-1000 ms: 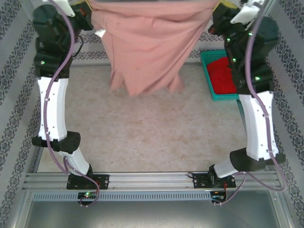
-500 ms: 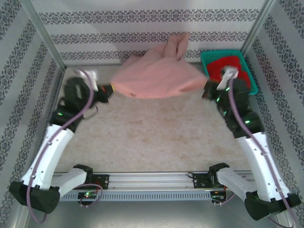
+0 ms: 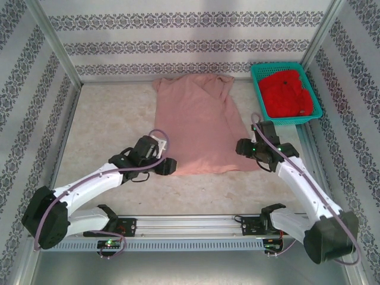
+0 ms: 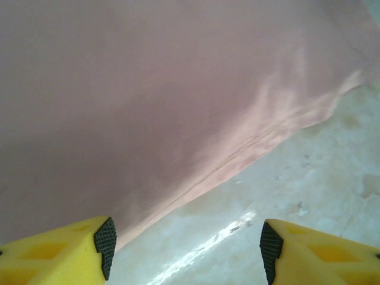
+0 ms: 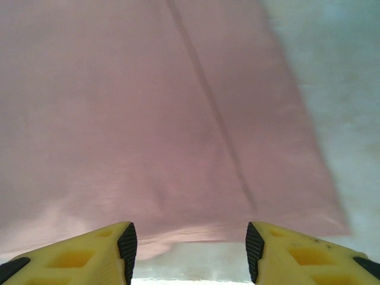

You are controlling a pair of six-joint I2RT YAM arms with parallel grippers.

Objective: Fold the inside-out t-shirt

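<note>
since the dusty pink t-shirt lies spread flat on the counter, collar end towards the far wall and hem towards the near edge, it looks laid out ready for folding, with no fold made yet. one sleeve at the far right is bunched on itself, so the spread is not quite clean.

the left jaws sit low at the near left corner of the hem and the right jaws at the near right corner. i take that to be the natural place from which to pull the cloth wide. both pairs stand apart and grip nothing. from the left wrist the black pads frame bare counter, with the hem running slantwise just ahead. from the right wrist the pads frame the hem's straight edge, the cloth clear of them.

at the far right corner a teal basket holds a bright red garment, apart from the shirt, so it should not get caught up in the work. the next grasp probably wants a hem corner or a side edge, and thin cloth lying flush on the counter may be awkward to pinch.
</note>
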